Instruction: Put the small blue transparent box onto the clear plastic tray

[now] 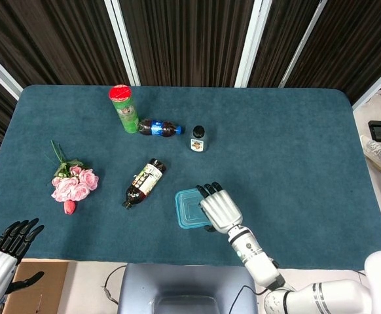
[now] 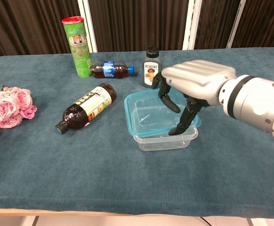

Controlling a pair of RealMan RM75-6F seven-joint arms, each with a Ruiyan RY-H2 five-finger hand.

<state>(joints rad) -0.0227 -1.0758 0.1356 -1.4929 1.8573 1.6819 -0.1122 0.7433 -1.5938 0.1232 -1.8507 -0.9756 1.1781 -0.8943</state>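
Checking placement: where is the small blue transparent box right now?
In the chest view, the small blue transparent box sits atop the clear plastic tray at table centre, under the right hand, right of the lying dark bottle.

Right hand (image 2: 193,82) palm down, fingers (image 2: 186,121) curled downward; left hand (image 1: 7,247) low, fingers spread.
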